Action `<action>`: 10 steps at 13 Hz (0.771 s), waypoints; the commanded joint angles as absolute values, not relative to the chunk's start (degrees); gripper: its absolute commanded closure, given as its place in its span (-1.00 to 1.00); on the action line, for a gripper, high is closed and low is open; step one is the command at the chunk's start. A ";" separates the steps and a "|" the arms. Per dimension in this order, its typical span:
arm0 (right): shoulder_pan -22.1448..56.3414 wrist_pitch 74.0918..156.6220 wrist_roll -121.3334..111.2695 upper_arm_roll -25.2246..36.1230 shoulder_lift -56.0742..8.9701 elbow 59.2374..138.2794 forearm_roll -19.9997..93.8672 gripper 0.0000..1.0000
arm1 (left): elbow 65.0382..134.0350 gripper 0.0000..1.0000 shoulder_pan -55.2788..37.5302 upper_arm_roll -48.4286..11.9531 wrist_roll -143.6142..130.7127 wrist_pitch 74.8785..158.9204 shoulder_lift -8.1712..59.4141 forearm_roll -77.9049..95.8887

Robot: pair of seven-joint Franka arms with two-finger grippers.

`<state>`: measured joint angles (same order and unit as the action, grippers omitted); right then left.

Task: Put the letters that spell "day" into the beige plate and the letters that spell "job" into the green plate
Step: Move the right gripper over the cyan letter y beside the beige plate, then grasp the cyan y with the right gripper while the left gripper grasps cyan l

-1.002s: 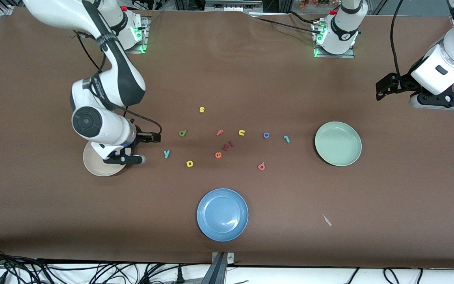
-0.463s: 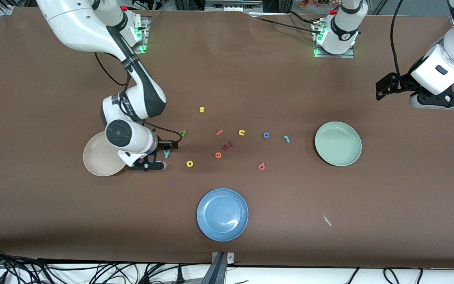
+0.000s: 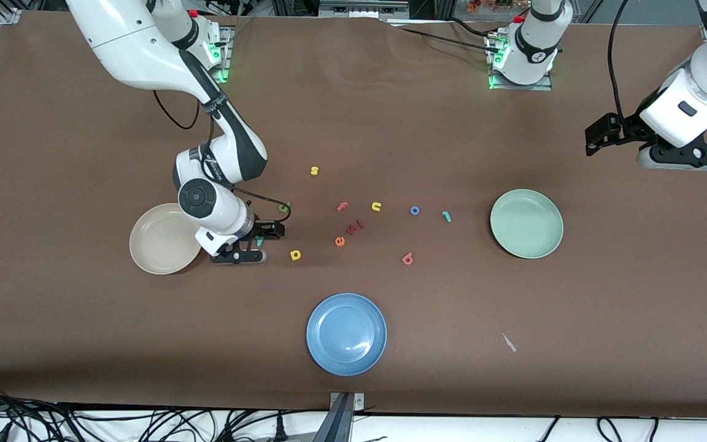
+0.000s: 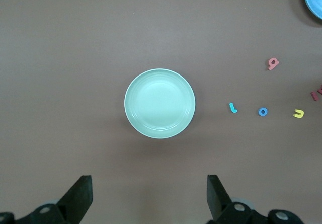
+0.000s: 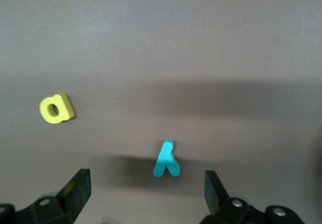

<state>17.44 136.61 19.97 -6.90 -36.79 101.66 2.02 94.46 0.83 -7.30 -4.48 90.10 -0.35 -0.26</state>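
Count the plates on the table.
3. Beige plate at the right arm's end, beside the right end effector; green plate toward the left arm's end; blue plate nearest the front camera. None hidden.

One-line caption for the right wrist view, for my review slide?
Right pincer, open, poised over the teal y lying on the brown table, with the yellow a nearby.

Glossy white arm shells with black joint bands, black two-finger grippers, loose black cables along the links, green lights glowing at both bases.
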 commanded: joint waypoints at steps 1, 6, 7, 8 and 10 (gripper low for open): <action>17.32 137.72 21.26 -6.68 -35.86 103.45 2.81 -0.98 | 93.16 -1.00 0.70 -7.47 -5.10 88.95 0.09 -1.06; 17.40 137.20 24.26 -6.68 -36.30 103.53 2.55 -0.73 | 93.34 -1.00 0.62 -11.16 -4.92 88.95 1.67 -1.67; 17.23 137.11 24.17 -6.59 -36.30 103.54 2.46 -0.68 | 93.34 -1.00 0.62 -11.34 -4.92 88.95 2.80 -1.67; 17.14 137.11 24.17 -6.59 -36.65 103.45 2.46 -0.63 | 93.25 -1.00 0.62 -11.77 -4.75 88.95 3.51 -1.15; 16.96 137.11 24.17 -6.59 -37.09 103.45 2.46 -0.54 | 93.16 -1.00 0.09 -12.82 -5.27 89.99 5.88 -0.88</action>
<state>17.31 136.69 23.81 -6.43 -36.97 102.81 2.05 94.55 0.70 -11.82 -4.49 89.93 3.32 -0.25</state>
